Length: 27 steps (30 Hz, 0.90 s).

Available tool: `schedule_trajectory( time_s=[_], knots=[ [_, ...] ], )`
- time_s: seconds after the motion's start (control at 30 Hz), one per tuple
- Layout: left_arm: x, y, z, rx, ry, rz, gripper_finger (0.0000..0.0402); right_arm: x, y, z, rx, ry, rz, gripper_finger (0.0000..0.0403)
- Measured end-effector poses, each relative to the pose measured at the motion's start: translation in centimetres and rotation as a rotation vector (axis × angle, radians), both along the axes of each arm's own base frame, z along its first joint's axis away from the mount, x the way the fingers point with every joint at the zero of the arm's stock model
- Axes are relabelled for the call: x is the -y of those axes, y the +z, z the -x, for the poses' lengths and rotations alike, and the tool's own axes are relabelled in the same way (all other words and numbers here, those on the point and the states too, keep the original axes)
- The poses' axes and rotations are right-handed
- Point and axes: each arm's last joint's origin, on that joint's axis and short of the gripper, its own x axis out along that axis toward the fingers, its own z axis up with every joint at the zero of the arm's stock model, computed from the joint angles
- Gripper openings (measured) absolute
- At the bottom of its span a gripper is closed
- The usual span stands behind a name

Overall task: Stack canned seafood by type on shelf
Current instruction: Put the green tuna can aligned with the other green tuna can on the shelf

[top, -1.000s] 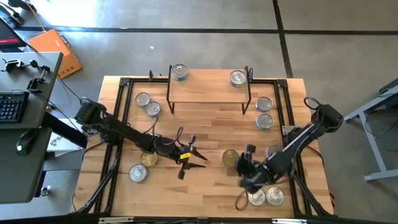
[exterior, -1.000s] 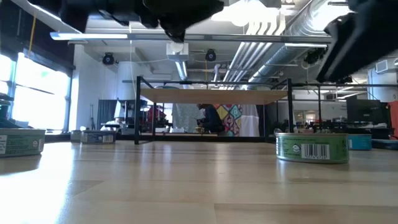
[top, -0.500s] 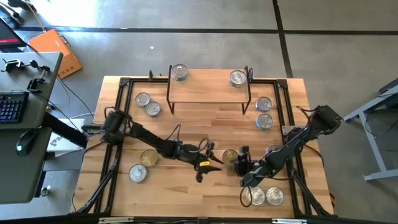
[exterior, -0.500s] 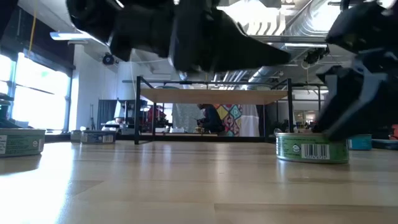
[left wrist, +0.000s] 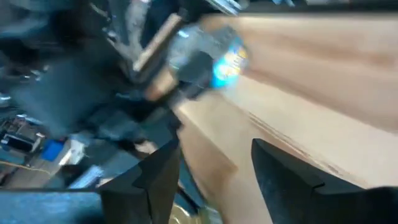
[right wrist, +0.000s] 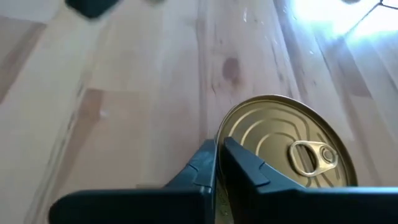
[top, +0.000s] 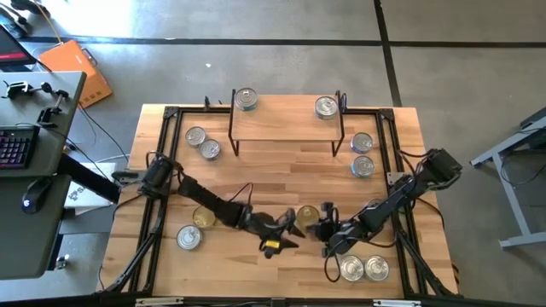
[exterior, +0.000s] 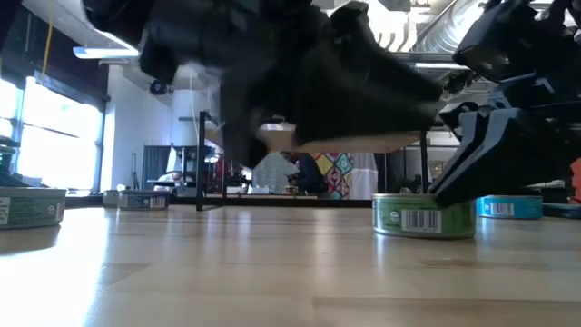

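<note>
We see the light-wood bench (top: 273,179) standing on a grey floor (top: 256,60) crossed by dark lines, and we take the bench as our landmark. Off its left side stands a dark desk (top: 26,170) with a keyboard (top: 15,147) and a mouse (top: 32,201), while an orange box (top: 77,68) lies on the floor off its far left corner. Beyond the bench, in the low view, we see a patterned hanging cloth (exterior: 331,174) and ceiling ducts (exterior: 427,18).
</note>
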Motion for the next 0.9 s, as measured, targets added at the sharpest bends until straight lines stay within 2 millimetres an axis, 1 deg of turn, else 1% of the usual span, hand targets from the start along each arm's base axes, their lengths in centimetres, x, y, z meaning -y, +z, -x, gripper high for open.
schedule_trajectory(
  time_s=[0.1, 0.3, 0.5, 0.67, 0.9],
  knots=[
    [-0.3, -0.8, 0.1, -0.047, 0.041, -0.065, 0.0206, 0.0, 0.1, -0.2, 0.019, -0.001, -0.03, 0.0002],
    [-1.6, -1.4, 0.1, -0.125, 0.101, -0.059, 0.0206, -0.1, 0.4, -0.5, 0.062, -0.032, -0.088, 0.0],
    [-2.6, -1.8, 0.0, -0.175, 0.125, -0.068, 0.0205, -0.1, 1.5, -0.5, 0.126, -0.081, -0.134, 0.0],
    [-2.8, -1.9, 0.0, -0.187, 0.136, -0.05, 0.0203, -0.2, 2.2, -0.4, 0.147, -0.063, -0.138, 0.0],
    [-2.8, -1.9, 0.0, -0.183, 0.148, -0.06, 0.019, -0.3, 2.5, -0.5, 0.17, -0.057, -0.146, 0.0]
  ],
)
